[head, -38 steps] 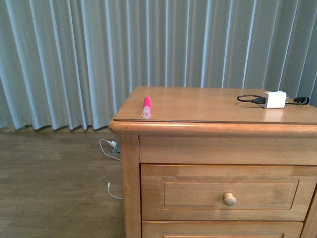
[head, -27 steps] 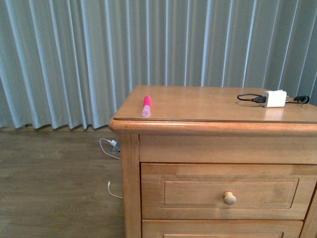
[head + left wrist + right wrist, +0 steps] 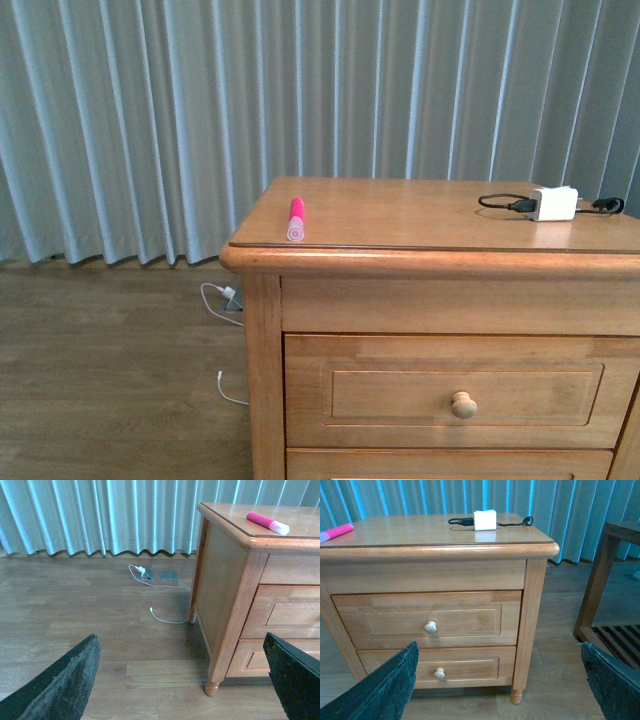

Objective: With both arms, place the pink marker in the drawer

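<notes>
Curtains [image 3: 150, 120] of pleated grey-blue hung across the whole back of the room, reaching down to a floor [image 3: 110, 370] of brown wood planks. On the floor beside the honey-coloured cabinet [image 3: 262, 380] lay a thin white cable [image 3: 165, 615] with its plug. The cabinet's glossy top carried a white charger block [image 3: 555, 203] with a black cable, well over to the right. In the right wrist view a darker wooden stand [image 3: 615, 580] stood near the cabinet.

The drawer [image 3: 380, 395] sat fully closed, its round knob [image 3: 463, 404] in the middle of the recessed front.

The pink marker [image 3: 296, 216] lay flat on the cabinet top near the left front corner, well apart from the charger. It was short and thick, bright pink along the body, with a paler, whitish cap end pointing toward the front edge.

The left gripper [image 3: 180, 636] hung low beside the cabinet with its black fingers [image 3: 65, 680] spread wide and nothing between them. The right gripper [image 3: 498, 645] faced the drawer fronts, likewise spread wide and holding nothing.
</notes>
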`<move>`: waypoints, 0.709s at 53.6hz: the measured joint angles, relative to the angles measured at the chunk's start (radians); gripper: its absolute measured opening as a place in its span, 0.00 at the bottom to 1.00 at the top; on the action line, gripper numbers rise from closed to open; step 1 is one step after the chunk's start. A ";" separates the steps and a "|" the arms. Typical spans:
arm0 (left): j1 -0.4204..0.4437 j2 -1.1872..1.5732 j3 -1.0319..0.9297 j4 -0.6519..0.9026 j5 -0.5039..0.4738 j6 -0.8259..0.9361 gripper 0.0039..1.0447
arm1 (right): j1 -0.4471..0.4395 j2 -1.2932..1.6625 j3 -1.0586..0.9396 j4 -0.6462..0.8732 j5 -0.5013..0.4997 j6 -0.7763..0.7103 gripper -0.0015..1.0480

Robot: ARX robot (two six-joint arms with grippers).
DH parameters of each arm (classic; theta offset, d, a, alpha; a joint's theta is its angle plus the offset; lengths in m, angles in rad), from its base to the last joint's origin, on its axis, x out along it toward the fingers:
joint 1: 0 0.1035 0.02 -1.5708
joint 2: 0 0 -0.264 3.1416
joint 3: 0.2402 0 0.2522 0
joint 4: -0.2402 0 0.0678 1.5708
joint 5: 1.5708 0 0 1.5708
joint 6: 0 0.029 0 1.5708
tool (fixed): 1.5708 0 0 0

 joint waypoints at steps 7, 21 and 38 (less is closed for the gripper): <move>0.000 0.000 0.000 0.000 0.000 0.000 0.94 | 0.000 0.000 0.000 0.000 0.000 0.000 0.92; 0.000 0.000 0.000 0.000 0.000 0.000 0.94 | 0.000 0.000 0.000 0.000 0.000 0.000 0.92; 0.000 0.000 0.000 0.000 0.000 0.000 0.94 | 0.000 0.000 0.000 0.000 0.000 0.000 0.92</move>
